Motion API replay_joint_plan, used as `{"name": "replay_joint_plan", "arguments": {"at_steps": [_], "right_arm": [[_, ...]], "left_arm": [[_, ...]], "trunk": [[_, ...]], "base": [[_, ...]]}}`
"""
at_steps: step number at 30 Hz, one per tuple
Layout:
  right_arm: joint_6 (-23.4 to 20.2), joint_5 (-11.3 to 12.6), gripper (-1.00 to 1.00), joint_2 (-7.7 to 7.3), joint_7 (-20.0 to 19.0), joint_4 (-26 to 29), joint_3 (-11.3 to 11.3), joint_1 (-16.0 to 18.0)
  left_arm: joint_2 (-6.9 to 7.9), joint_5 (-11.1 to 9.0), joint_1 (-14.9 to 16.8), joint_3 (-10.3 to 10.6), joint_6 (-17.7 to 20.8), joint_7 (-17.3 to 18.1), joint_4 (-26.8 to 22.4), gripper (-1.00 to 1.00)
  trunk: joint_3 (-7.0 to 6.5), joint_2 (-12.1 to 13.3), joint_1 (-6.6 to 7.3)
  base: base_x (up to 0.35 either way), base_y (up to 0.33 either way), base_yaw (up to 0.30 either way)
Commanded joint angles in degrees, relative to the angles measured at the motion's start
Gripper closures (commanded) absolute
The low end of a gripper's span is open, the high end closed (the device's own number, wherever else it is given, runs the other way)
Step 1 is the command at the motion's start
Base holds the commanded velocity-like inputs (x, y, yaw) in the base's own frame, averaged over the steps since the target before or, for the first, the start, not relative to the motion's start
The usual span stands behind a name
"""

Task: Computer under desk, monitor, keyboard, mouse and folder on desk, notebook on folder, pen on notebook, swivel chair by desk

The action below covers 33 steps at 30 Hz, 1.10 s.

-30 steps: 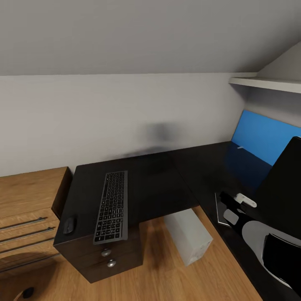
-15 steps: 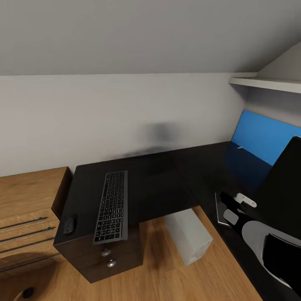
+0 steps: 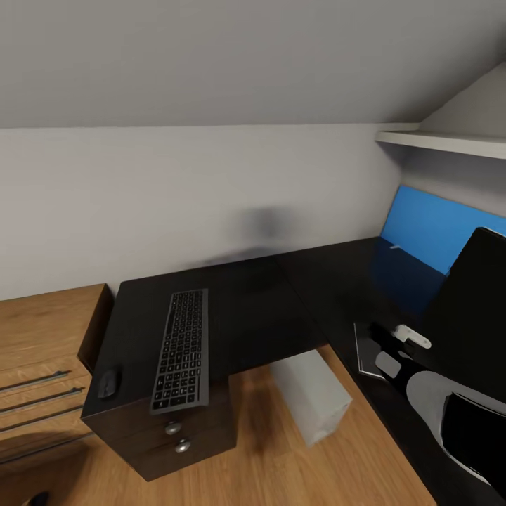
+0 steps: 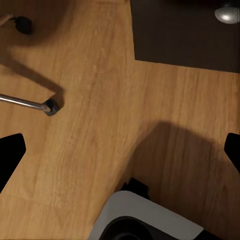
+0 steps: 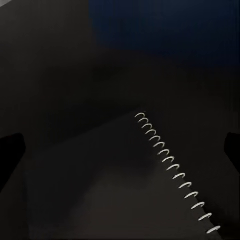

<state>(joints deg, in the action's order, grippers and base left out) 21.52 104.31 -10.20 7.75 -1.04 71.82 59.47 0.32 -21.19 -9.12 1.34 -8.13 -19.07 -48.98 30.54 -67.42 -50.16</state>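
Note:
The black desk (image 3: 253, 309) carries the keyboard (image 3: 181, 350) on its left wing, with the mouse (image 3: 107, 384) left of it near the corner. Under the desk stands the light grey computer (image 3: 311, 397). At the right, the black monitor (image 3: 478, 309) rises on the desk. My right gripper (image 3: 380, 336) hangs open over the grey notebook (image 3: 367, 355); the right wrist view shows the notebook's spiral binding (image 5: 175, 170) between the spread fingers of the gripper (image 5: 120, 150). A thin whitish pen (image 3: 396, 246) lies by the blue back panel (image 3: 429, 228). My left gripper (image 4: 120, 155) is open above the floor. The folder is out of view.
A light wooden dresser (image 3: 42, 351) stands left of the desk. A white shelf (image 3: 450, 144) juts out at the upper right under a sloped ceiling. A chrome leg (image 4: 25, 101) and castor (image 4: 22, 24) of the swivel chair lie on the wooden floor near a silver drawer knob (image 4: 227, 12).
The whole head view has shifted, so desk, keyboard and dresser sit a little further left and lower in the picture. Nothing on the desk has moved, and the right arm holds its place.

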Motion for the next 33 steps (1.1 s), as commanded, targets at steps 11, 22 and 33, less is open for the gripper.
{"name": "replay_joint_plan", "arguments": {"at_steps": [11,22,33], "right_arm": [[-0.11,0.27,-1.0,0.08,0.33,0.15,0.59,0.03],[-1.96,0.34,-1.0,0.25,0.33,0.48,0.6,0.03],[-6.5,0.35,-1.0,0.17,0.32,0.48,0.21,0.03]], "left_arm": [[0.03,-0.52,-0.02,0.15,-0.22,-0.18,-0.12,-1.0],[0.03,-0.52,-0.02,0.15,-0.31,-0.18,-0.22,-1.0],[0.03,-0.52,-0.02,0.15,-0.31,-0.18,-0.23,-1.0]], "trunk": [[-0.13,-0.03,-0.01],[-0.14,-0.03,-0.01],[-0.14,-0.03,-0.01]], "base": [[0.0,0.0,-0.062],[0.0,0.0,-0.002],[0.0,0.0,0.0]]}}
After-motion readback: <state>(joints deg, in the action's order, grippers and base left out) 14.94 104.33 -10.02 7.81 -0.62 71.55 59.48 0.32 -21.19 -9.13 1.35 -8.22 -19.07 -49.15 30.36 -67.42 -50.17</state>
